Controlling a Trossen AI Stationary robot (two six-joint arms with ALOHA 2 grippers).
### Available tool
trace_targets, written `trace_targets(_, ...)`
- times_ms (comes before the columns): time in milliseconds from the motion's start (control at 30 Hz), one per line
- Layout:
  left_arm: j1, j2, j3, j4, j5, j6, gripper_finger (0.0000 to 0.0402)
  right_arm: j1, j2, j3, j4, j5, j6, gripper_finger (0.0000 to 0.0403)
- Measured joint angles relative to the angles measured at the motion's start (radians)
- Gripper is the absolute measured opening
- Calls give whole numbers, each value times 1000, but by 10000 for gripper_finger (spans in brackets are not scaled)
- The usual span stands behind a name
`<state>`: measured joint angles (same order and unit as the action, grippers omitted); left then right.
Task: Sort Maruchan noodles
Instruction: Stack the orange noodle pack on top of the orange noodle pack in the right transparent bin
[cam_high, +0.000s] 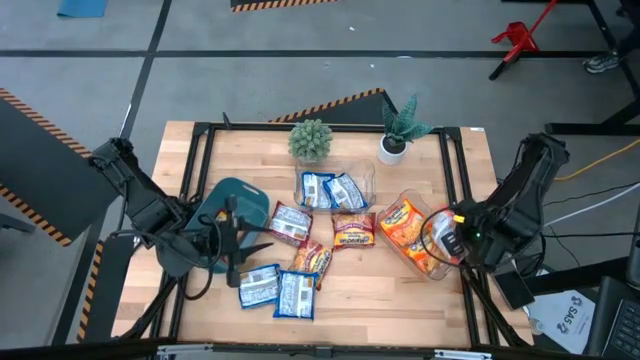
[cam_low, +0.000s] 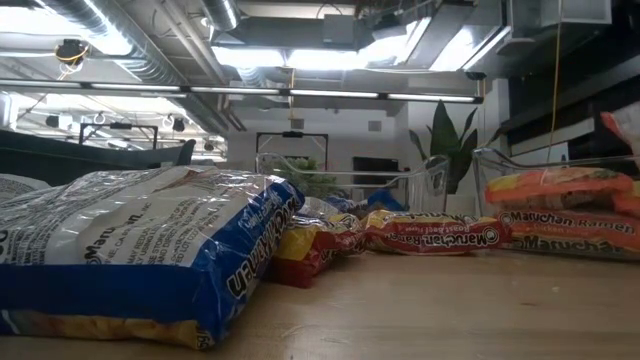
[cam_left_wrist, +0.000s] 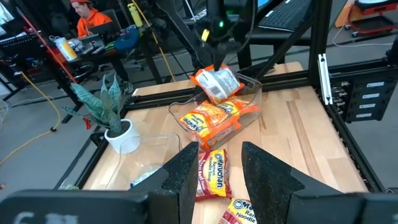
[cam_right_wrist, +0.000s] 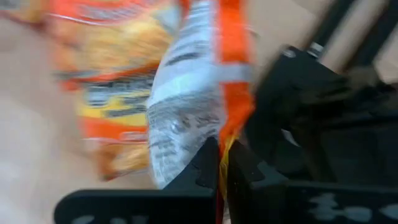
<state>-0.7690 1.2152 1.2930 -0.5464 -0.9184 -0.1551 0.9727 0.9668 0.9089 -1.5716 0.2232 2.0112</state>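
Arms: two dark, matte, jointed arms with black cables trailing along them.
Left gripper (cam_left_wrist: 221, 171): two broad, flat black fingers (cam_left_wrist: 183, 174) with angular edges.
Right gripper (cam_right_wrist: 222, 163): narrow black fingers; a green light glowed on its wrist.

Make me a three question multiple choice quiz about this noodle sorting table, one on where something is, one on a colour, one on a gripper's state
1. Where are the blue-and-white packets that are already sorted?
A. in the clear tub near the round green plant
B. in the dark teal bin
C. on the floor

2. What colour is the packet held by the right gripper?
A. blue
B. orange
C. green

3. How is the left gripper?
A. shut on a packet
B. open, holding nothing
C. out of view

Answers: 1 A, the high view shows them inside the clear tub beside the round green plant. 2 B, the wrist views show an orange packet pinched above the orange pile. 3 B, the left wrist view shows a gap between its fingers.
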Motion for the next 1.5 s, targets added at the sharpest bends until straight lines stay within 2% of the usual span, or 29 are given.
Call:
trace_targets(100, -6, 0, 0, 0, 7, 0, 117, 1, 20, -47, -3, -59, 28, 0)
trace_targets(233, -14, 0, 0, 0, 17, -2, 117, 1, 54, -35, -1, -78, 3, 0)
trace_targets(333, -17, 0, 0, 0, 18, -2, 117, 1, 72, 12, 1, -46, -3, 0)
trace_targets(500, -17, 0, 0, 0, 18, -2, 117, 2, 120, 109, 12, 69, -11, 0)
trace_targets(633, -17, 0, 0, 0, 34, -9, 117, 2, 146, 150, 93, 144, -63, 0)
trace_targets(867, -17, 1, 0, -10, 100, -44, 117, 2, 213, 145, 213, 149, -82, 0)
trace_targets(1067, -19, 1, 0, -19, 102, -55, 117, 2, 283, 144, 273, 143, -94, 7)
trace_targets(1233, -34, 1, 0, -20, 102, -55, 117, 2, 327, 144, 288, 106, -109, 36)
trace_targets(1367, -44, 1, 0, -22, 101, -55, 117, 2, 364, 144, 286, 20, -109, 83)
trace_targets(1500, -45, 1, 0, -22, 102, -55, 117, 2, 390, 143, 286, 1, -109, 133)
